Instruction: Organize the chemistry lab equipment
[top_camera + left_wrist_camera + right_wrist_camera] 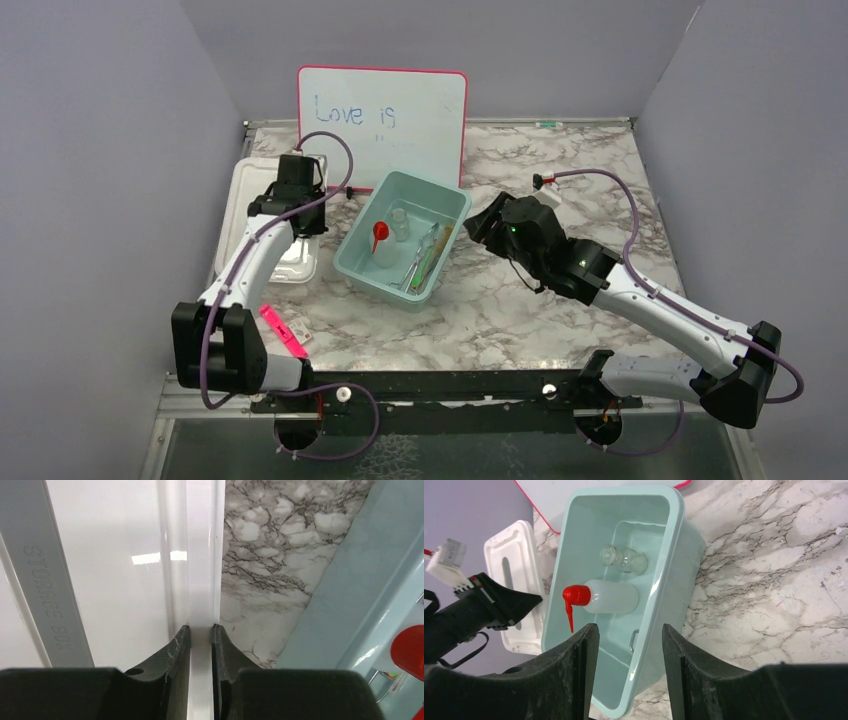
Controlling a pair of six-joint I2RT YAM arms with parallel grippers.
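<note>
A marble-patterned table (560,290) carried the whole scene, with a pink-framed whiteboard (400,110) propped upright at its far edge and the words "Love is" written on it in blue. Just in front of the board, a pale green bin (368,212) sat at an angle near the middle of the table and held the lab gear. To its left was a white lid (240,215), held up off the table by the left gripper, with "STORAGE BOX" embossed on it in the left wrist view.

The left gripper (201,627) reached over that lid, its two dark fingers pinched tight on the raised rim along the edge nearest the bin. The right gripper (630,630) hung just right of the bin with its fingers half open and nothing between them; its wrist camera looked between them into the bin.

Inside the bin, a white squeeze bottle (609,596) with a red nozzle stood upright on the floor. A small glass flask (624,560) stood just beside it, towards the whiteboard end. Metal tongs (415,265) rested along the wall on the right arm's side, together with other slim pieces too small to tell apart from above.

A pink marker (283,332) lay on the table outside the bin, near the left arm's base and well apart from the lid.
</note>
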